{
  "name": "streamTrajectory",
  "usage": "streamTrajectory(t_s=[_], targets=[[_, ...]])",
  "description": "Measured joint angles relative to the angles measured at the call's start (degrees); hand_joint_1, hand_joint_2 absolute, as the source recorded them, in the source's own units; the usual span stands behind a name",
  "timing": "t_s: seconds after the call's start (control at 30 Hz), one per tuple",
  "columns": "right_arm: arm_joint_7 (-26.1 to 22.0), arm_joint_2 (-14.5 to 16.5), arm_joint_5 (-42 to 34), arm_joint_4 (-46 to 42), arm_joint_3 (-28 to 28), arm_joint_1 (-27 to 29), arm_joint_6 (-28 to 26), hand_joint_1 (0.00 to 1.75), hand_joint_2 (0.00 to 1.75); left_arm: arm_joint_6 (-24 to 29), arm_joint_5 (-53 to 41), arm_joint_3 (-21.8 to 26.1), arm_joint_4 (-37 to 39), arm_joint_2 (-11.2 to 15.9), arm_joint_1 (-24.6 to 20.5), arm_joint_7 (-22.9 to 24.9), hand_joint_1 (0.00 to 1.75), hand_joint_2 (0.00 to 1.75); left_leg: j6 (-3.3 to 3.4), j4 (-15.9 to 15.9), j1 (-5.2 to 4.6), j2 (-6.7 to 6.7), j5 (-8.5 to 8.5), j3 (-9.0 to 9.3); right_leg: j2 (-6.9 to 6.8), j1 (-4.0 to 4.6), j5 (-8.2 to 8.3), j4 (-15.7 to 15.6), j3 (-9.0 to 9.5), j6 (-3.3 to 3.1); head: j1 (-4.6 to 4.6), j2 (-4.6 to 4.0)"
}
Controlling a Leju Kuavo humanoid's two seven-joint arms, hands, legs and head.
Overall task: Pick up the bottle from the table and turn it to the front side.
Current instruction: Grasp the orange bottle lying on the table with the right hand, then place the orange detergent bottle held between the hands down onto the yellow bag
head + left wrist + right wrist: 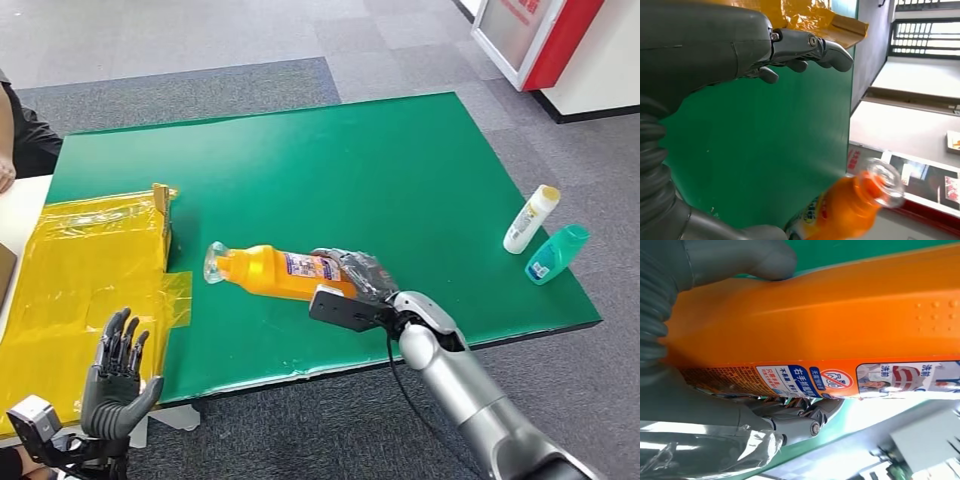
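The right hand [361,277] grasps the base end of the orange bottle [272,270], which is held well above the green table [392,170], its turn undone; the left hand [117,375] waits released.

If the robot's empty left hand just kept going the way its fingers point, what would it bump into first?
Probably the yellow plastic-wrapped sheet: the left hand points up and away over it. It might pass above, since height is unclear.

Green table [392,160] carries yellow plastic sheeting [83,270] at left; white bottle [531,219] and teal bottle [557,253] lie side by side at right edge.
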Motion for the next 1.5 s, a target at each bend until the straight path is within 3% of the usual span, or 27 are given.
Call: streamTrajectory(t_s=[0.17,0.37,0.83,1.0,1.03,1.1,1.13,1.17,1.23,1.27,1.5], targets=[[-5.06,4.47,-4.63,-5.81,-2.00,4.94,-1.14,1.75,1.75,-0.08,2.99,-2.77,-2.67,0.08,-0.70,8.83,0.00,1.75,0.01,0.00,0.00,0.01,-0.01,0.00,-0.01,0.00,0.01,-0.01,-0.01,-0.01,0.01,0.00],[-8.45,8.93,-5.45,-6.29,-2.85,7.45,-1.41,1.75,1.75,2.24,5.08,-7.69,-3.54,0.67,-4.72,16.23,0.00,1.75,0.01,0.00,-0.01,0.00,0.05,0.00,-0.01,-0.02,0.13,-0.01,0.00,0.00,0.00,0.00],[-10.32,12.43,1.91,-1.80,-0.57,7.86,-5.64,1.75,1.75,1.02,10.28,-15.71,-1.66,3.08,-12.87,21.28,0.00,1.75,0.01,0.00,-0.01,0.01,0.08,0.00,0.00,-0.01,0.16,0.00,-0.01,-0.02,0.00,0.00],[-10.65,13.11,3.80,2.61,2.83,7.22,-7.33,1.75,1.75,0.54,12.03,-22.97,1.66,5.91,-17.94,21.77,0.00,1.75,0.01,0.00,-0.01,0.03,0.09,0.01,0.01,-0.02,0.16,0.00,-0.02,-0.03,0.00,0.00],[-10.65,13.12,3.79,2.93,3.05,7.09,-7.36,1.75,1.75,0.45,12.22,-23.51,1.99,6.19,-18.22,21.64,0.10,1.75,0.01,0.00,-0.01,0.03,0.09,0.01,0.01,-0.02,0.16,0.00,-0.02,-0.03,0.01,0.00],[-10.65,13.12,3.77,3.52,3.43,6.79,-7.39,1.75,1.75,0.40,12.41,-24.40,2.57,6.69,-18.64,21.39,0.95,1.75,0.01,0.00,-0.02,0.03,0.09,0.01,0.00,-0.02,0.16,0.00,-0.03,-0.03,0.00,0.00],[-10.65,13.12,3.76,3.77,3.57,6.67,-7.42,1.64,1.75,0.39,12.45,-24.69,2.80,6.87,-18.79,21.30,1.38,1.75,0.01,0.00,-0.02,0.03,0.08,0.01,0.00,-0.02,0.16,0.00,-0.03,-0.03,0.00,0.00],[-10.65,13.12,3.74,3.98,3.67,6.58,-7.46,1.25,1.75,0.38,12.47,-24.96,2.98,7.01,-18.87,21.18,1.71,1.75,0.01,0.00,-0.02,0.03,0.08,0.01,0.00,-0.02,0.16,0.00,-0.03,-0.03,0.00,0.00],[-10.64,13.12,3.65,4.29,3.78,6.49,-7.57,0.38,1.75,0.40,12.45,-25.48,3.25,7.26,-18.98,20.78,1.75,1.75,0.01,0.00,-0.01,0.03,0.08,0.01,0.00,-0.02,0.16,0.00,-0.03,-0.03,0.01,0.00],[-10.64,13.12,3.60,4.44,3.86,6.48,-7.65,0.04,1.75,0.46,12.41,-25.78,3.36,7.41,-19.06,20.49,1.75,1.75,0.01,0.00,-0.01,0.03,0.08,0.01,0.00,-0.02,0.16,0.00,-0.03,-0.03,0.01,0.00],[-10.11,13.08,2.48,4.69,3.99,7.14,-8.23,0.00,1.75,4.11,8.53,-27.46,2.87,8.55,-19.50,19.10,1.75,1.75,0.01,0.00,-0.01,0.03,0.08,0.00,0.00,-0.02,0.16,0.00,-0.03,-0.03,0.00,0.00]])
